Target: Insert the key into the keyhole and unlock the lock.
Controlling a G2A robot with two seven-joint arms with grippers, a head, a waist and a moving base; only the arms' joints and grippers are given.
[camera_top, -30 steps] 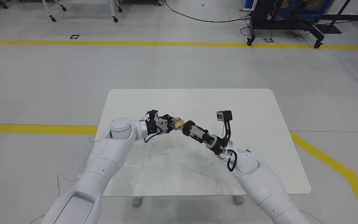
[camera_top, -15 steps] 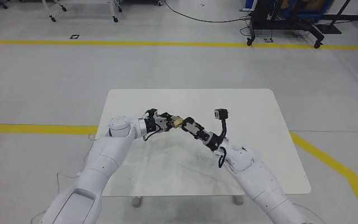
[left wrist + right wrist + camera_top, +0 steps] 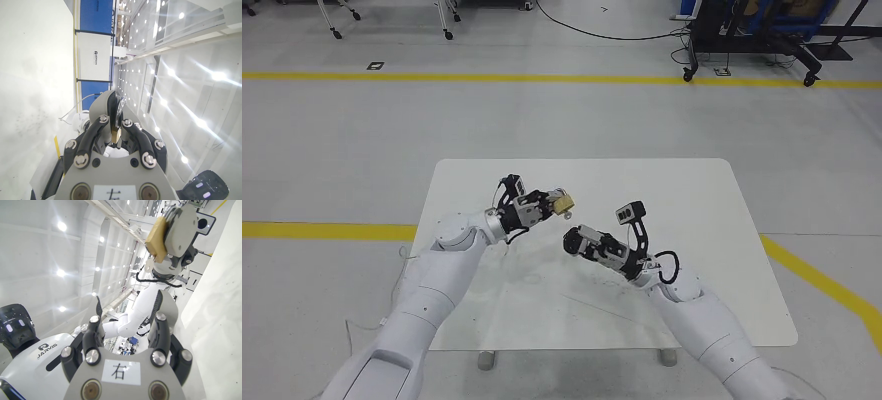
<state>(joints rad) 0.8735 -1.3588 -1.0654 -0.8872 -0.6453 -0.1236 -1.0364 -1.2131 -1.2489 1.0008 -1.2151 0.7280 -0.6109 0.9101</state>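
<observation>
Bright ceiling lamps (image 3: 62, 226), streaky glare, bowed wrist-view edges

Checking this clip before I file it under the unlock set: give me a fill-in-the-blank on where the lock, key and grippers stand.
1. The left gripper holds the brass padlock in the air, clear of the ____.
2. The right gripper has its jaws ____, holding nothing.
3. The silver key juts from the ____, apart from the right gripper.
Missing words: table; open; padlock.
</observation>
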